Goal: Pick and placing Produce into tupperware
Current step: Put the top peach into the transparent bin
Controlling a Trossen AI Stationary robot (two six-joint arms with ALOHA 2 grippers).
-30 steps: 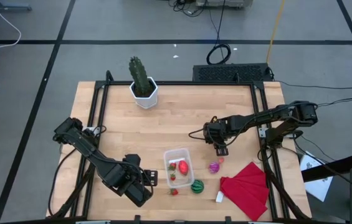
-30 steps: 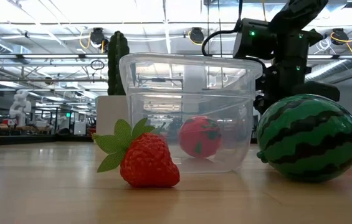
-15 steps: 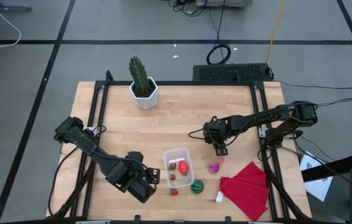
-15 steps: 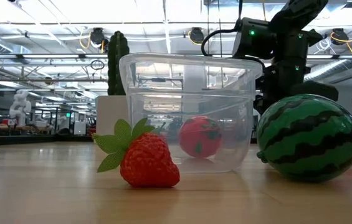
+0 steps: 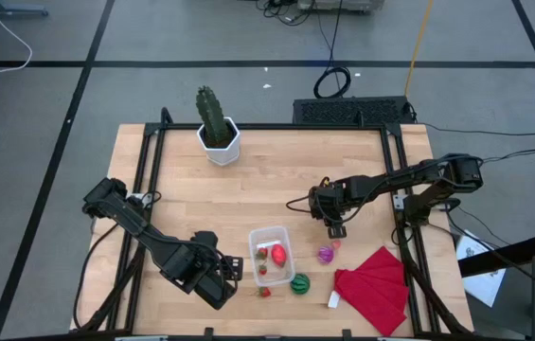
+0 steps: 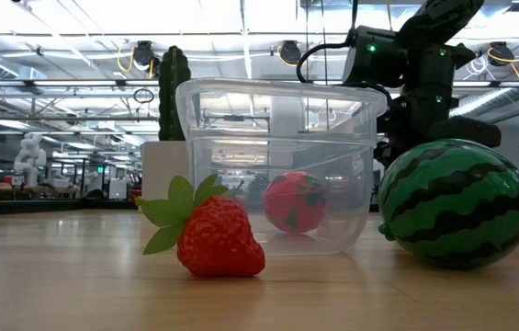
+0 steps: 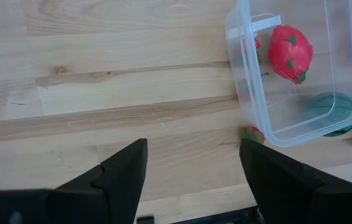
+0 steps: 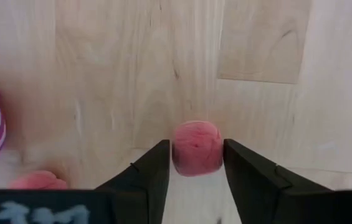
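Right end effector (image 5: 336,230) hangs over the tabletop's right half with its fingers closing on a small pink piece (image 8: 197,147), no item of produce in hand at this moment. Nearest the front edge of the tabletop (image 5: 276,170) lie a loose strawberry (image 5: 264,292) and the green striped ball (image 5: 299,283), both just outside the tupperware (image 5: 272,254); the left end effector (image 5: 233,268) waits beside the tupperware's left wall, fingers apart and empty. Inside the tupperware sit a red round piece (image 5: 277,253) and two smaller red ones (image 5: 261,270), so by my reckoning roughly a third of the work is done. Farther right, the purple piece (image 5: 325,254) and another pink bit (image 5: 336,243) remain on the wood. Against the earlier frames the left arm has drawn slightly toward the tupperware; the right arm and all the produce look unchanged.
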